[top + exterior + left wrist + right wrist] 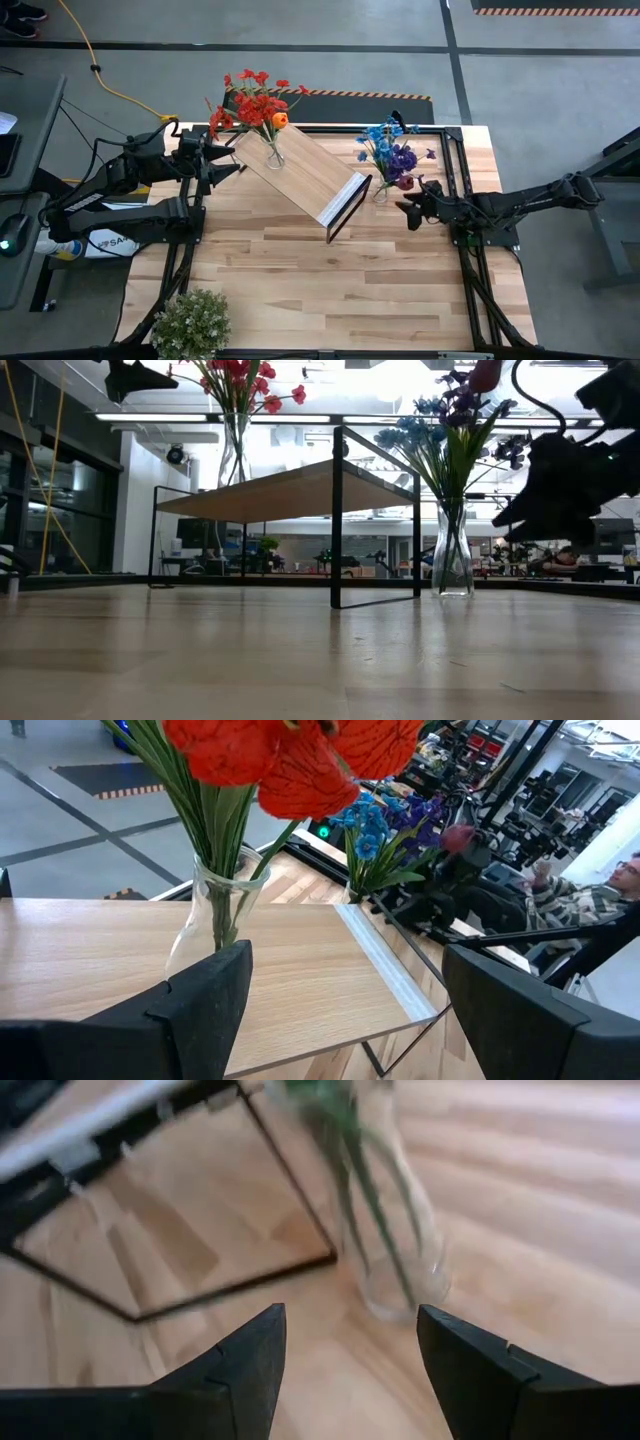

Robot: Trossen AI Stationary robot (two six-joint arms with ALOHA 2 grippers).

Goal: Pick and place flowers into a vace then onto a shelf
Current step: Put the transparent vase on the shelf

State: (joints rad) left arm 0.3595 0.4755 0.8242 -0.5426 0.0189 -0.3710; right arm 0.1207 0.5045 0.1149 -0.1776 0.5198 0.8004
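The red and orange flowers (255, 105) stand in a clear glass vase (222, 915), whose base rests on the tilted light-wood shelf (300, 175). The blue and purple flowers (390, 150) stand in a second glass vase (400, 1270), which sits on the table just right of the shelf's black end bracket. My left gripper (230, 163) is open at the shelf's left end, facing the first vase and a little short of it. My right gripper (350, 1355) is open, tilted down toward the second vase's base, and apart from it.
A bushy pale green plant (192, 322) stands at the table's near left corner. Black frame rails (452, 170) run along the table's right side. The table's near half (340, 280) is bare wood. A seated person (590, 900) shows in the room beyond.
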